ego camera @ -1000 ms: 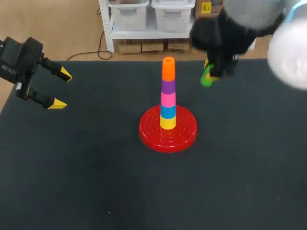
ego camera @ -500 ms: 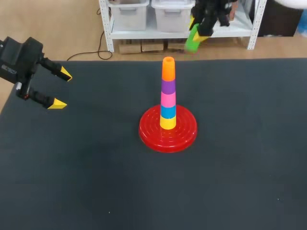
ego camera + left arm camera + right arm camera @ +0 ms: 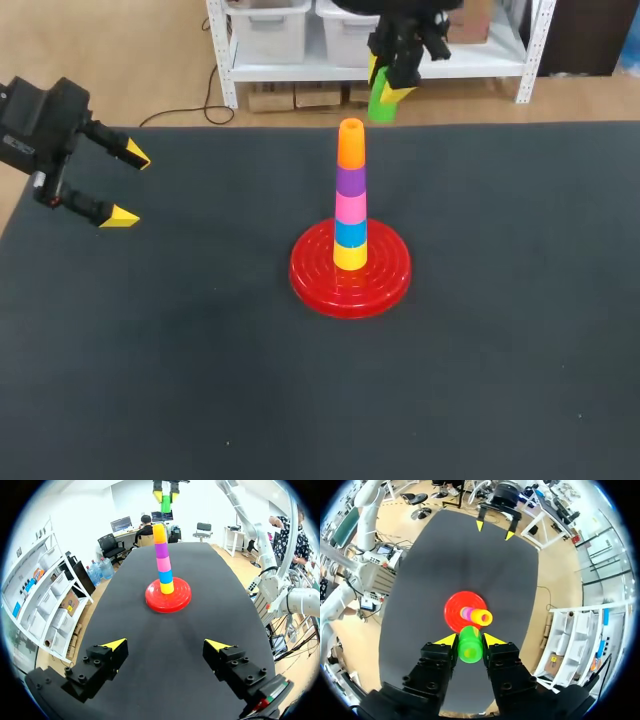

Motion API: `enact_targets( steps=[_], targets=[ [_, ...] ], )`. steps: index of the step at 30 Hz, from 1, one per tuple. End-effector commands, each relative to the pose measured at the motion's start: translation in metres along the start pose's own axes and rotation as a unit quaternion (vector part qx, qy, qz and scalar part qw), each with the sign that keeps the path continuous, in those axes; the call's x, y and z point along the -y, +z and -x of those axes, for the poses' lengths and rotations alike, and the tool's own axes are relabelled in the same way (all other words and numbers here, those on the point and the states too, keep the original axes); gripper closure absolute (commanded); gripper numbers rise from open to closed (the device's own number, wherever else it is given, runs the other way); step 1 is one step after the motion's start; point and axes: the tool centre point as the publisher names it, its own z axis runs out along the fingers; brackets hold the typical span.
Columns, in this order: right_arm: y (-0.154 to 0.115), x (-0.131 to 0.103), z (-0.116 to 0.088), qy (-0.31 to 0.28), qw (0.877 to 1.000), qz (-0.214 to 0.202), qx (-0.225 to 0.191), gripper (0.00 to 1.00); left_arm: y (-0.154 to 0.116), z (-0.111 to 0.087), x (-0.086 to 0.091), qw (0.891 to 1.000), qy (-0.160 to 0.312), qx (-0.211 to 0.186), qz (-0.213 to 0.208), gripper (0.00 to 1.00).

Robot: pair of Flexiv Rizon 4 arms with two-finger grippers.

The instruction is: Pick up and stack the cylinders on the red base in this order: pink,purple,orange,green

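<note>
On the red base [image 3: 350, 275] stands a stack of cylinders: yellow, blue, pink [image 3: 350, 207], purple [image 3: 350, 180] and orange [image 3: 350, 145] on top. My right gripper [image 3: 390, 82] hangs high above the table, a little beyond the stack's top, shut on the green cylinder [image 3: 382, 96]. In the right wrist view the green cylinder [image 3: 470, 646] sits between the yellow-tipped fingers, above the orange cylinder [image 3: 482, 616] and the red base [image 3: 457, 611]. My left gripper [image 3: 127, 185] is open at the table's left edge; in the left wrist view the gripper [image 3: 165, 643] faces the stack [image 3: 162, 560] with nothing between its fingers.
The black table [image 3: 200, 350] carries only the base and its stack. Open surface lies on all sides of the base.
My right arm has risen and swung left with the green cylinder, from right of the stack to high up just behind its top. The left arm has kept still.
</note>
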Motion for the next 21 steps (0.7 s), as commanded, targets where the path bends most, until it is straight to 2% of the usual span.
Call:
enact_targets(
  steps=[1,10,21],
  targets=[
    [-0.001,0.005,0.007,-0.001,1.000,0.031,-0.004,1.00,0.000,-0.001,0.000,1.000,0.001,0.000,0.001,0.00],
    [0.011,0.011,0.016,-0.006,0.999,0.039,-0.001,1.00,0.000,-0.001,0.000,1.000,0.001,0.000,0.001,0.00],
    [0.022,0.022,0.016,0.000,0.999,0.047,-0.002,1.00,0.000,-0.001,0.000,1.000,0.001,0.000,0.001,0.00]
  ],
)
